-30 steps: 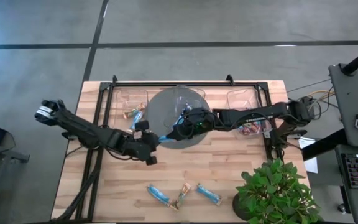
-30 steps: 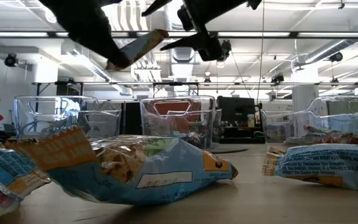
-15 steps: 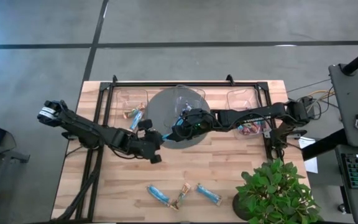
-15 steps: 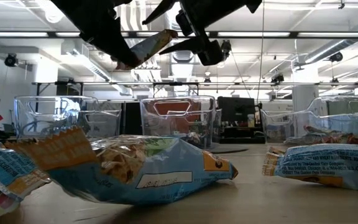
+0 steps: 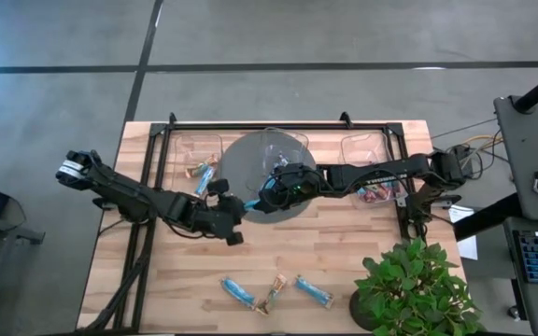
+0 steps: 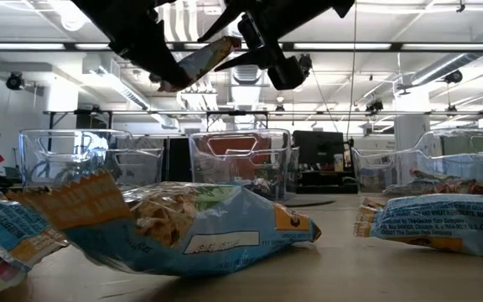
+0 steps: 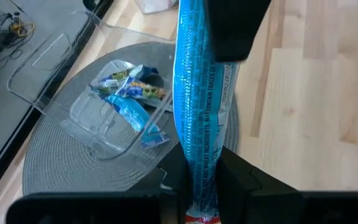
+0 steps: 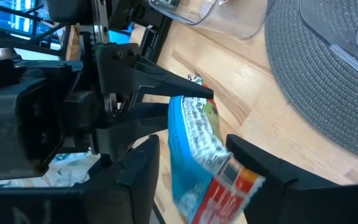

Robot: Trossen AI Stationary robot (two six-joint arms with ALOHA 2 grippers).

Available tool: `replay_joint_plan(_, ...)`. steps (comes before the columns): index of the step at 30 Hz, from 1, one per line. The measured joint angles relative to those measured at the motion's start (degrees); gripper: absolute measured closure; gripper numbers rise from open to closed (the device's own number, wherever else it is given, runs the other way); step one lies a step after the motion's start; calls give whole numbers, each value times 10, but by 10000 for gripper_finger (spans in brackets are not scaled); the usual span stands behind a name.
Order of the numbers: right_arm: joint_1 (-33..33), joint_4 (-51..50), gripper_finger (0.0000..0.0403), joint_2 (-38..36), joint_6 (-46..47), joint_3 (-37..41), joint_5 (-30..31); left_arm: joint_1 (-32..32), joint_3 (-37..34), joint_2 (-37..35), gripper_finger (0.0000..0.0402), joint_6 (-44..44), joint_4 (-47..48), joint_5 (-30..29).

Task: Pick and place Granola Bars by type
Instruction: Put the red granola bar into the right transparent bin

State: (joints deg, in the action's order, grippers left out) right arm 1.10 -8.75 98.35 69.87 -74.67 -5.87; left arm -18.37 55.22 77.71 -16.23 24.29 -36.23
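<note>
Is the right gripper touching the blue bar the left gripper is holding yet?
Apart. In the right wrist view, the right gripper has a finger on each side of the blue bar, with visible gaps. The left gripper clamps it.

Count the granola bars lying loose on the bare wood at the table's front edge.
3, in a row: a blue bar, a tan bar touching it, and another blue bar on the plant's side. More bars sit in the bins or hang in the grippers.

No wording could be read for certain. The blue granola bar (image 7: 197, 118) held up beside the clear bin (image 7: 98, 99) carried lines of small print, and the bar (image 6: 183, 226) nearest the low camera bore a white label, both illegible.
</note>
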Motion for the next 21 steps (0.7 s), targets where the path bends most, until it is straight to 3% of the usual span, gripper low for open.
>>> replay_joint_plan(8,0,1,275,0,-11,0,9,0,11,0,355,0,-9,-1)
replay_joint_plan(17,0,0,310,0,-28,0,21,0,9,-1,255,-9,-8,-2)
replay_joint_plan(21,0,-9,318,-2,-34,0,55,-4,14,-2,227,-19,35,-37)
